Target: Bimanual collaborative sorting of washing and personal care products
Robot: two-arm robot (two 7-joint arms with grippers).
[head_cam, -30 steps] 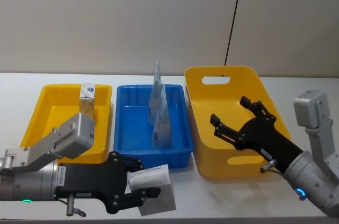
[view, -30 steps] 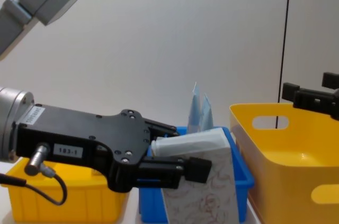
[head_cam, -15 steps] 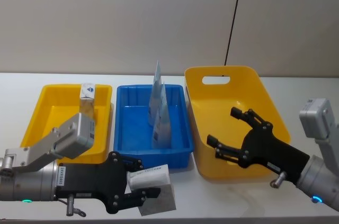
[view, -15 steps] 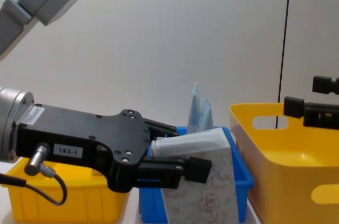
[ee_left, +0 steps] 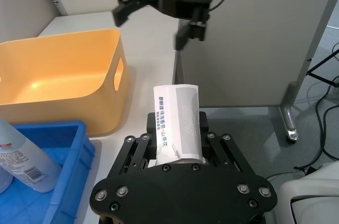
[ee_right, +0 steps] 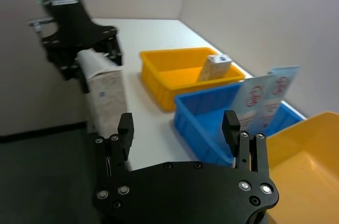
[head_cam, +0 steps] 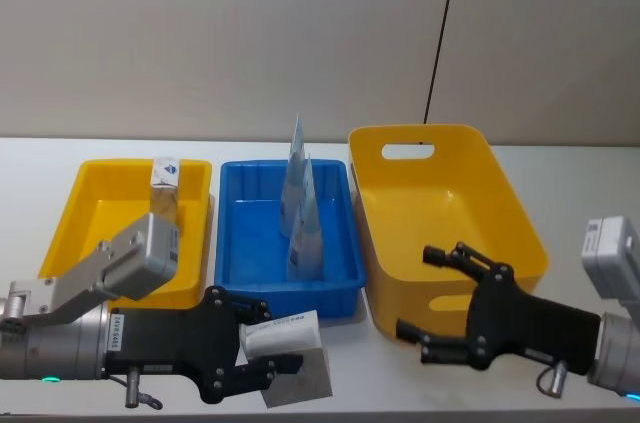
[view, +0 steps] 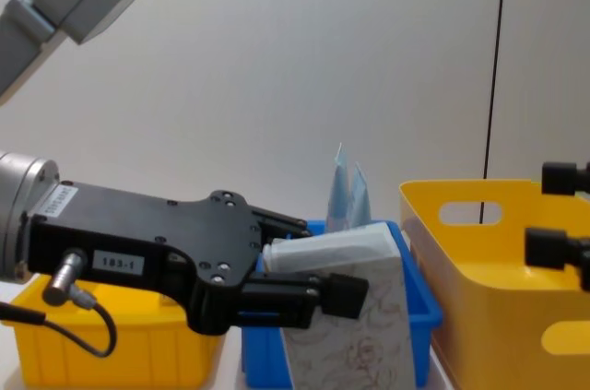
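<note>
At the desk's front edge, the left gripper [head_cam: 275, 338] is clamped on the white end of a carton [head_cam: 303, 380]. With only that end gripped, the carton could likely swing or slip on a quick move. Beside it the right gripper [head_cam: 417, 291] is spread and empty before the yellow bin [head_cam: 450, 193]. Farther back, pouches [head_cam: 303, 211] stand in the blue bin [head_cam: 290, 300]. The chest view shows the carton's marbled side; the left wrist view shows its printed end instead.

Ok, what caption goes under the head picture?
Left gripper holds a marbled carton; open right gripper hovers by the big yellow bin.
</note>
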